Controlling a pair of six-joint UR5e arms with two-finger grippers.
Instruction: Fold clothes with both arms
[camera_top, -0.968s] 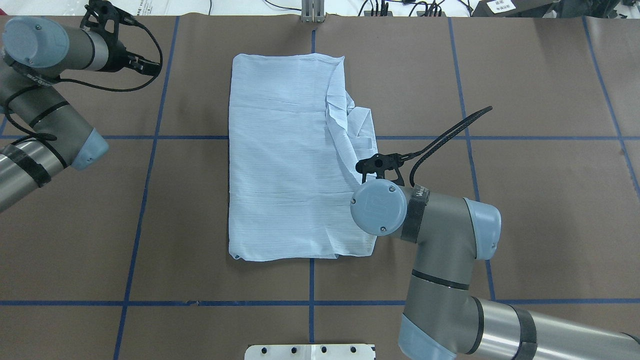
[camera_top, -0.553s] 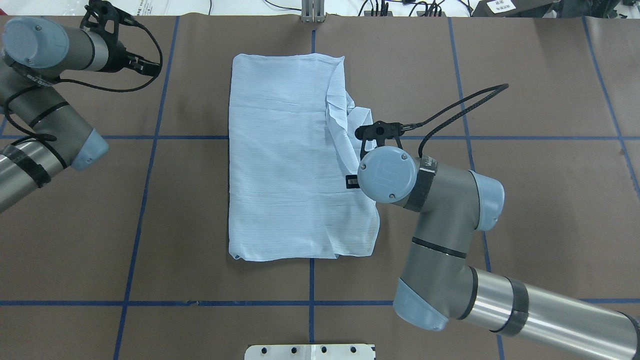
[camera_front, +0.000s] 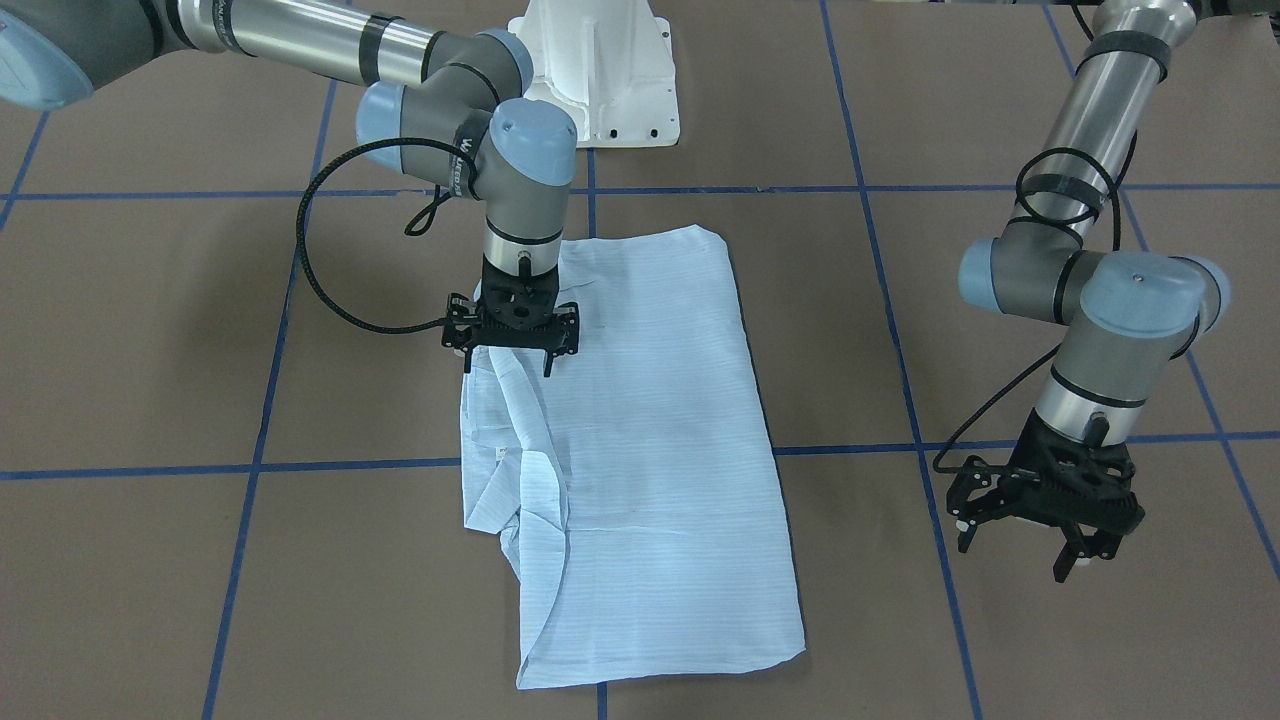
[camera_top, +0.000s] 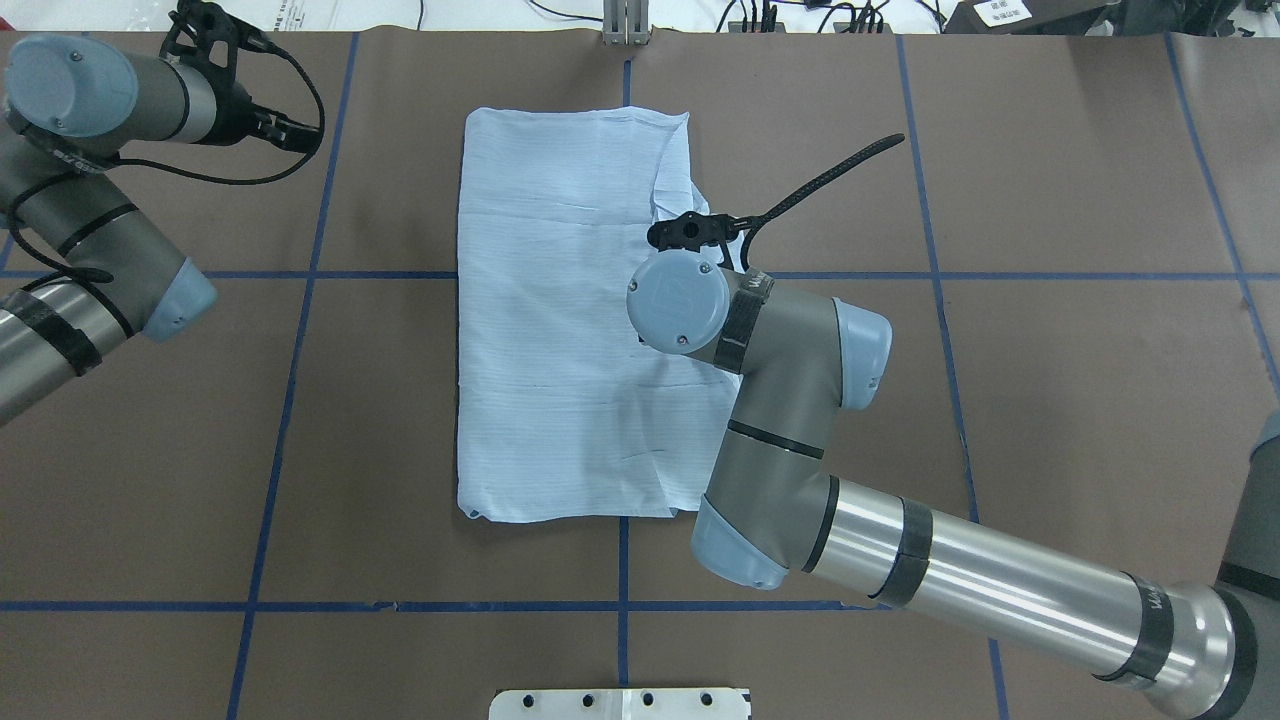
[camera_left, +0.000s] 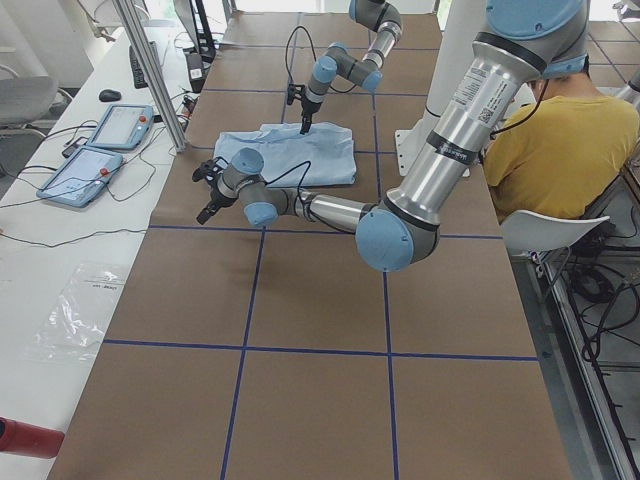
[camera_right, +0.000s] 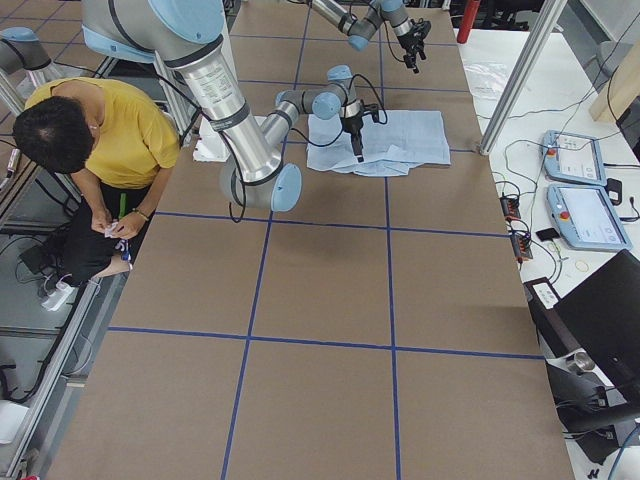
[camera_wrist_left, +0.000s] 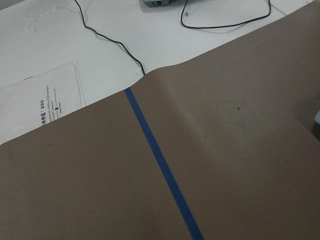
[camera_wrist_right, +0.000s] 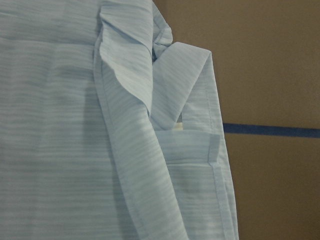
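From my remote desk I see the right gripper, fingers spread, poised over the rumpled edge of the pale-blue striped shirt, which lies folded in a rectangle on the brown table. The left gripper hangs equally spread, well apart.

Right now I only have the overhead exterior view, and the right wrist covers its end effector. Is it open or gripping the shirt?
Observer: The front-facing view shows the right end effector open, pointing down over the bunched edge of the shirt.
Operator: What lies under it?
Observer: Its wrist camera shows a folded-over flap, with a blue tape line beyond the cloth.
Operator: And the left one?
Observer: The left end effector is open above the table, apart from the shirt.
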